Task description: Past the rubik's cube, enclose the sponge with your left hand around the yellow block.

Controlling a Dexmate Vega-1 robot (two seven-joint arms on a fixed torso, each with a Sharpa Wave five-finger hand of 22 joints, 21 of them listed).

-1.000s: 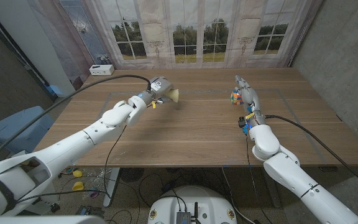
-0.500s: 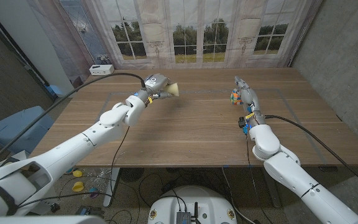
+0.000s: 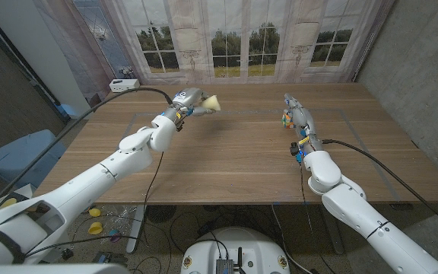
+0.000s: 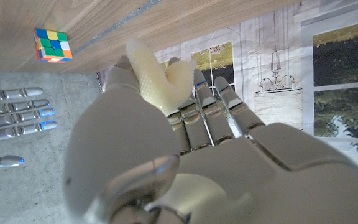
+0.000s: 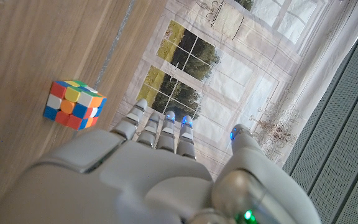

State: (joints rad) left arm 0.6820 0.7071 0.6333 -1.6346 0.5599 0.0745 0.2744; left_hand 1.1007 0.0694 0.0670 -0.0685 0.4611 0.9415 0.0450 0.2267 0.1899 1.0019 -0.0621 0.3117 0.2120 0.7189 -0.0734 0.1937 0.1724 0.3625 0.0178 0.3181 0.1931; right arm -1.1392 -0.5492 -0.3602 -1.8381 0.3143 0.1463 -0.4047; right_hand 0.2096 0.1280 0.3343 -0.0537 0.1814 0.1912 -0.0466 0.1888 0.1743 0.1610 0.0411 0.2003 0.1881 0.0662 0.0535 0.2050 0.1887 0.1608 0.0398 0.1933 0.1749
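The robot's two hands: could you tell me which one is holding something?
The left hand: it holds the pale yellow sponge above the table. The right hand, beside the rubik's cube, holds nothing.

Right hand [image 5: 166, 168] empty, fingers [image 5: 143, 124] extended together; rubik's cube [image 5: 74, 104] on wooden table [image 5: 36, 43], just beside fingertips, apart.

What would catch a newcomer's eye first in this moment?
The left hand, raised over the table's far left part, holds a pale yellow sponge. Across the table, a bright rubik's cube sits beside the right hand, whose fingers are stretched out straight and hold nothing.
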